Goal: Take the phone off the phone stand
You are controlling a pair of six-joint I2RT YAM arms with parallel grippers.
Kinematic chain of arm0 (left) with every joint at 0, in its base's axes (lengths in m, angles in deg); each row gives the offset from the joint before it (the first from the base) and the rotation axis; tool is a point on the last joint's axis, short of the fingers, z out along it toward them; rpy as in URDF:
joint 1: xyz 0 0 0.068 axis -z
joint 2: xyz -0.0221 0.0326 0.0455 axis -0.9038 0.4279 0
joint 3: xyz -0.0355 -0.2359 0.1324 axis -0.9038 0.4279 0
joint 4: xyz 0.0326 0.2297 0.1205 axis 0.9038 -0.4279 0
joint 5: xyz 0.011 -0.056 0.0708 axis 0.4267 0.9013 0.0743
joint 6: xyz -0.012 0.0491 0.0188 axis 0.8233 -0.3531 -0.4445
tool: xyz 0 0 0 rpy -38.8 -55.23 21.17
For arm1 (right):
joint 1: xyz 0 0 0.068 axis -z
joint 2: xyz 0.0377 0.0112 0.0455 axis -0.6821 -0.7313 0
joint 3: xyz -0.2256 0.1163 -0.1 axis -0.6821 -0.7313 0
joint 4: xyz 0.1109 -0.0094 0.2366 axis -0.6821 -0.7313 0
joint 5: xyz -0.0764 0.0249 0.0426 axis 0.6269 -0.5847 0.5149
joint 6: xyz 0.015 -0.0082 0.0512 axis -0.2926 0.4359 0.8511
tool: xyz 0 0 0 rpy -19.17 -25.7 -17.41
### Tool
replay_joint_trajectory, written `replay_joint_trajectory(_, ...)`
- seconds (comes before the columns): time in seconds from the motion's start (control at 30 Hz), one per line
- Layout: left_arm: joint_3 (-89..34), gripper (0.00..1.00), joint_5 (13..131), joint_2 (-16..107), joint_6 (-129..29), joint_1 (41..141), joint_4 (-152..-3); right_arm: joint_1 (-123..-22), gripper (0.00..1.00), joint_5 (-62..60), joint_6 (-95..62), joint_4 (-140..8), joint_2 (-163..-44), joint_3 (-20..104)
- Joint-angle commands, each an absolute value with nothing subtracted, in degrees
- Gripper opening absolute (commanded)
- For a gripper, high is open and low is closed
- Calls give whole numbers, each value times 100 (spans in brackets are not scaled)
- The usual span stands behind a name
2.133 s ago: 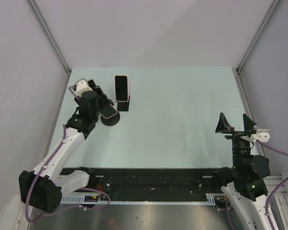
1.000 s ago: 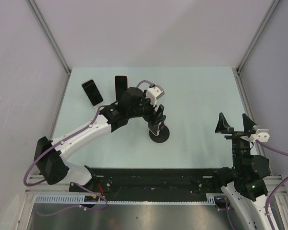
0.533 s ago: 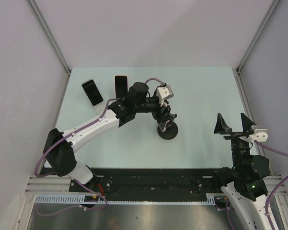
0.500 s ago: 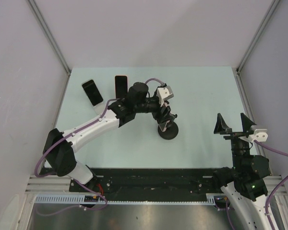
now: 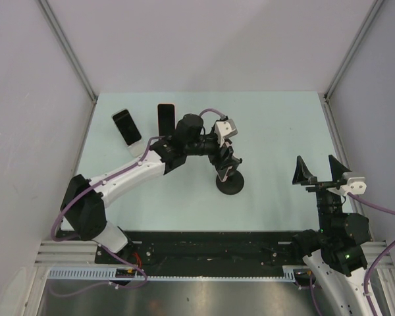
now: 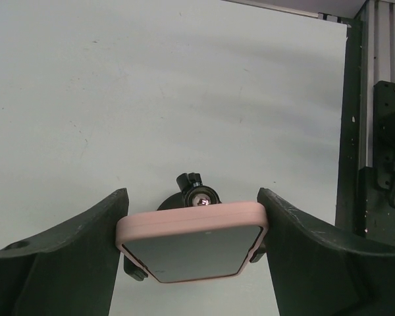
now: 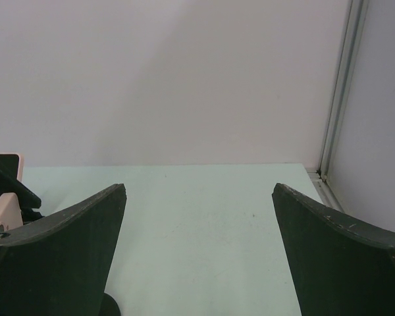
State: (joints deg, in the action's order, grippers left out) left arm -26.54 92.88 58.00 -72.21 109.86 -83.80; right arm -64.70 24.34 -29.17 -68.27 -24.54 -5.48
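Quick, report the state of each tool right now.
Left tool: closed on the phone.
Right tool: open, holding nothing.

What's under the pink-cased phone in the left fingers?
The black phone stand: its hinge screw and a sliver of base show past the phone. The cradle itself is covered.

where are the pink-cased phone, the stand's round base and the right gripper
pink-cased phone (image 6: 192, 253): left wrist view, middle of its dark face
stand base (image 5: 230, 188): top view, black round disc
right gripper (image 5: 315, 166): top view, gap between its open fingertips
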Motion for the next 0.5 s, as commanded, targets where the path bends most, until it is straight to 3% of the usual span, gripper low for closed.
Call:
replay_joint_trajectory(0.0,-2702,65,9421,5534,-7290,10949,-7500,-6506,100,2442,-2985,-6839,-2393,-371)
replay_joint_trajectory(0.17,-2588,100,9228,5314,-7009,10932,-7500,-6480,100,2443,-2932,-6795,-2384,-363)
replay_joint_trajectory(0.47,-2307,100,7728,4410,-5913,10923,-7562,-6471,100,2171,-2774,-7084,-2717,101)
